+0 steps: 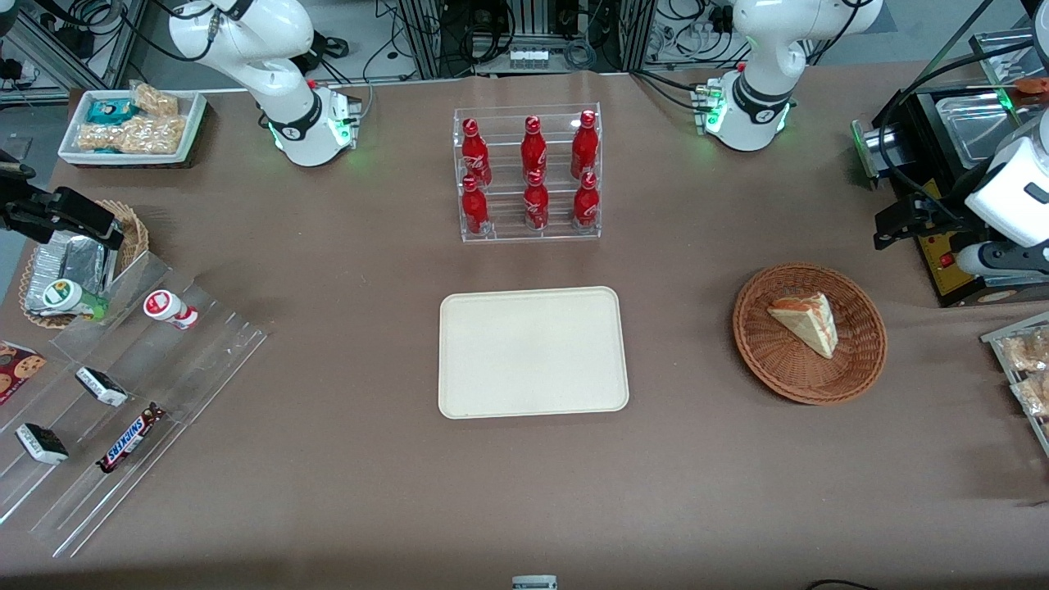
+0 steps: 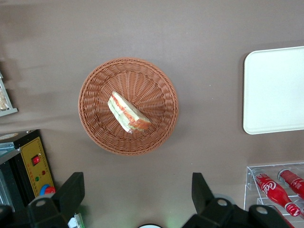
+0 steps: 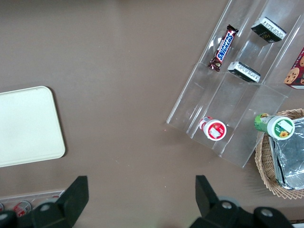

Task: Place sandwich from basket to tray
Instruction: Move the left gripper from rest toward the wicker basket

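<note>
The sandwich [image 1: 807, 321] [image 2: 127, 113], a pale wedge with red and green layers, lies in the round reddish-brown basket [image 1: 762, 360] [image 2: 95, 123]. The cream tray [image 1: 533, 352] [image 2: 275, 90] sits flat on the table beside the basket, toward the parked arm's end, with nothing on it. My gripper [image 1: 889, 225] [image 2: 137, 185] hangs open above the table, a little farther from the front camera than the basket and apart from it. Nothing is between its fingers.
A clear rack of red bottles [image 1: 529, 176] [image 2: 278, 190] stands farther from the front camera than the tray. A black appliance with a yellow panel [image 1: 951, 262] [image 2: 33, 164] sits close to the gripper. Snack packs [image 1: 1024, 369] and a clear stepped display [image 1: 123, 393] line the table's ends.
</note>
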Tool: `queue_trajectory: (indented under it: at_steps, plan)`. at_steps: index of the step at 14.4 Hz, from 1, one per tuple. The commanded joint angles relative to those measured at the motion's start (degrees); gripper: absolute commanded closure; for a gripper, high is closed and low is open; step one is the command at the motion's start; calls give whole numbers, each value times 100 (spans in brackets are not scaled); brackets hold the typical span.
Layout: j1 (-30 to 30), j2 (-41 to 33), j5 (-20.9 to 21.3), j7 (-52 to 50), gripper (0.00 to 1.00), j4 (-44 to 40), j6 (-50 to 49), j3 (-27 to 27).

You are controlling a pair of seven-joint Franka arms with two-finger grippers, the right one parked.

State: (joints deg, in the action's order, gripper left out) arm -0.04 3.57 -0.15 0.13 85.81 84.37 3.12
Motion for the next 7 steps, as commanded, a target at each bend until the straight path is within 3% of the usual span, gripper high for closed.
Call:
queue_trajectory:
  at_steps: [1, 7]
  plan:
    - [39, -14, -20, 39, 0, 233, -26, -31]
    - [57, -49, -20, 39, 0, 1656, 1158, -48]
